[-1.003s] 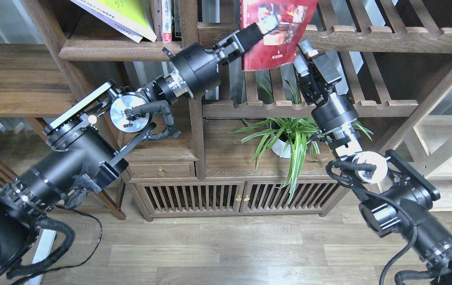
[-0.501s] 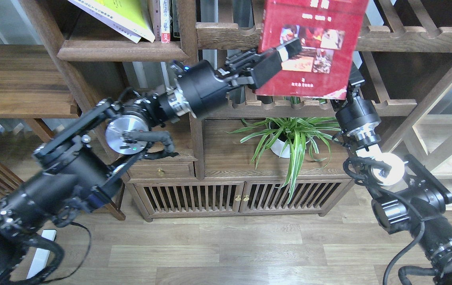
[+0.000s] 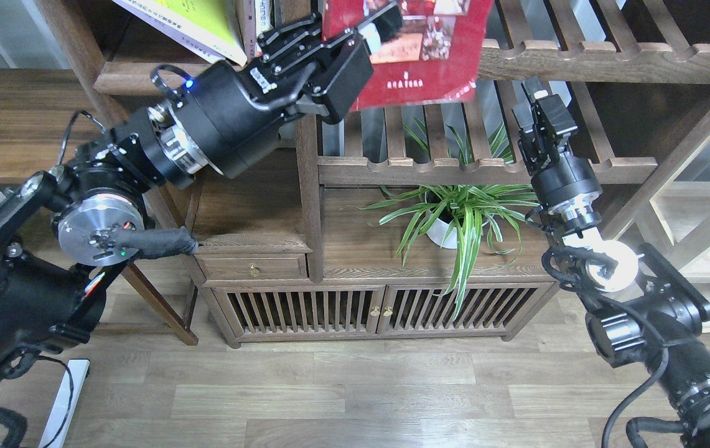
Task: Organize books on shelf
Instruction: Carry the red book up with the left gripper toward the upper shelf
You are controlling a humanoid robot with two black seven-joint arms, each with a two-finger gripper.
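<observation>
My left gripper (image 3: 379, 28) is shut on the dark red book (image 3: 423, 68) and holds it up in front of the slatted shelves at the top middle. The book's top runs out of view. My right gripper (image 3: 538, 109) is below and to the right of the red book, apart from it; its fingers are too dark to tell apart. The yellow-green book (image 3: 202, 18) lies tilted on the white/lilac book (image 3: 165, 32) on the dark plank shelf (image 3: 137, 78) at the top left, partly hidden by my left arm.
Narrow upright books (image 3: 261, 22) stand at the plank shelf's right end beside a post (image 3: 308, 186). Slatted shelves (image 3: 610, 62) fill the middle and right. A potted spider plant (image 3: 454, 218) stands on the low cabinet (image 3: 305, 311). A wooden table (image 3: 18, 124) is at left.
My left gripper has carried the red book left and upward, toward the post. My right gripper, earlier behind the book's lower right corner, now shows apart from it.
</observation>
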